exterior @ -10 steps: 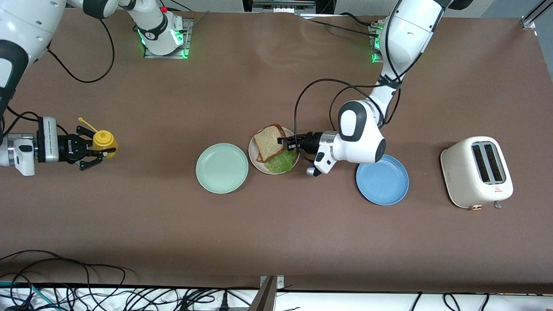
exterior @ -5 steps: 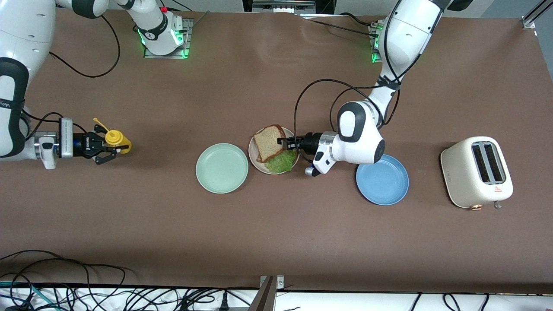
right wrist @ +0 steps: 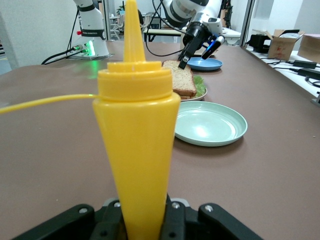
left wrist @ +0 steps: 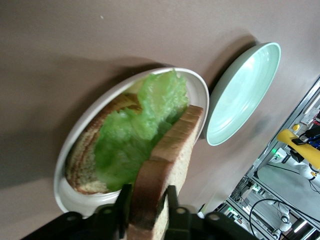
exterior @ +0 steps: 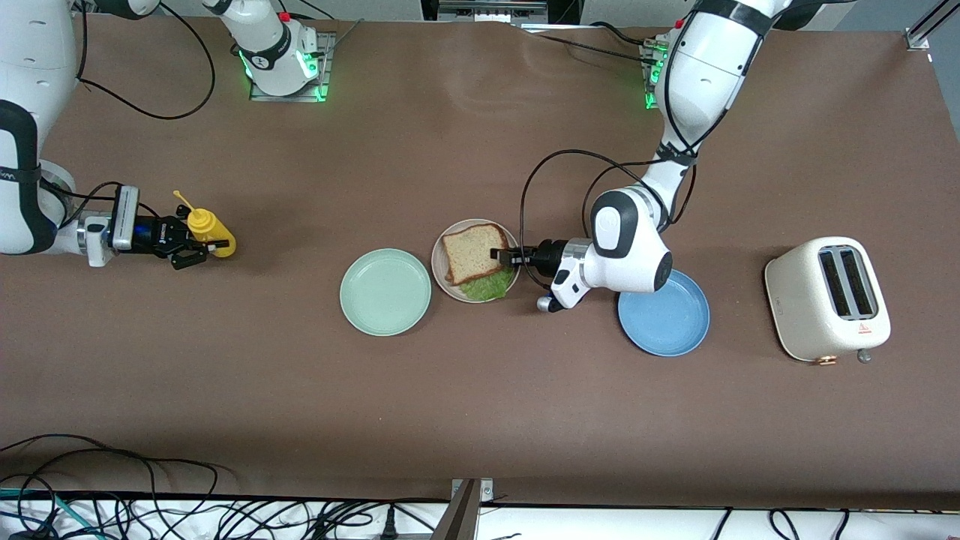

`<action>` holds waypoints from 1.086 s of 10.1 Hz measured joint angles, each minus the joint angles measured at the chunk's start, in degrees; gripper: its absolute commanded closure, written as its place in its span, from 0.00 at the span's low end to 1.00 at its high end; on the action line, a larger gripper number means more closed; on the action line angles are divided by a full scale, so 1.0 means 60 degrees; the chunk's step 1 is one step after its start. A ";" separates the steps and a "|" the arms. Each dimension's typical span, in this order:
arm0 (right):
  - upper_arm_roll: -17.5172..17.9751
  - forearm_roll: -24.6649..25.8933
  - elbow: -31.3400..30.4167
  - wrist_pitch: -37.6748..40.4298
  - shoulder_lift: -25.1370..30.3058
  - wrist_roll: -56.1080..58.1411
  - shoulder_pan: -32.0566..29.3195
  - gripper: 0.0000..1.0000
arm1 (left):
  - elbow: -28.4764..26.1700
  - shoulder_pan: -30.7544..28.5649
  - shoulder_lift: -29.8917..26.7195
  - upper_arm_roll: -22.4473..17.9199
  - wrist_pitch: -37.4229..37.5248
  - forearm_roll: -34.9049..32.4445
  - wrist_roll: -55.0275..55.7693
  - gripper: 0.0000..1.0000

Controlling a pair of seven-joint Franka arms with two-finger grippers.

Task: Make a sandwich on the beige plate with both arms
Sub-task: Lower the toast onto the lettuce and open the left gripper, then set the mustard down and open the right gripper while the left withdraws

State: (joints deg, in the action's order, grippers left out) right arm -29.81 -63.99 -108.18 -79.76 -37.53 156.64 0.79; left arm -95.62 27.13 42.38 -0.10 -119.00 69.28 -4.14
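On the beige plate [exterior: 439, 276] lie a bottom bread slice [left wrist: 82, 160], a ruffled green lettuce leaf [exterior: 489, 285] and a top bread slice [exterior: 469, 252] still tilted up over them. My left gripper [exterior: 501, 255] is at the plate's edge toward the left arm's end. Its fingers stand open on either side of the top slice's crust edge [left wrist: 170, 155], no longer pinching it. My right gripper [exterior: 199, 244] is shut on a yellow squeeze bottle [exterior: 211, 231] near the right arm's end of the table. That bottle [right wrist: 137, 125] fills the right wrist view, upright between the fingers.
A mint-green plate [exterior: 385, 292] sits beside the beige plate toward the right arm's end. A blue plate [exterior: 664, 311] lies under the left arm's wrist. A cream toaster [exterior: 827, 298] stands at the left arm's end. Cables hang along the front edge.
The top slice was lowered toward the lettuce, still tilted, and the left fingers loosened around it. The right arm carried the yellow bottle toward the table's middle.
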 measured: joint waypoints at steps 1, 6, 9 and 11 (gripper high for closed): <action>0.0253 0.0000 -0.0055 -0.0140 -0.0008 0.0111 -0.0268 1.00 | 0.0001 -0.0001 0.0018 -0.0123 -0.0003 -0.0002 -0.0022 0.00; 0.1200 -0.0452 -0.0213 -0.0516 -0.0733 0.0510 -0.1074 1.00 | 0.0428 -0.0748 -0.0707 -0.0706 -0.0014 -0.1919 -0.0149 0.00; 0.1511 -0.0685 -0.0198 -0.0529 -0.1298 0.0627 -0.1388 1.00 | 0.0500 -0.2029 -0.2405 -0.0711 -0.0023 -0.6957 -0.0271 0.00; 0.1605 -0.0710 -0.0180 -0.0530 -0.1328 0.0627 -0.1425 1.00 | 0.0472 -0.3123 -0.4111 -0.0734 0.0619 -0.7887 -0.0315 0.00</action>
State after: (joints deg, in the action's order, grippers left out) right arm -20.18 -68.25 -109.26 -82.93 -45.50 160.40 -7.76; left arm -92.79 8.39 17.71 -4.50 -115.29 21.96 -6.02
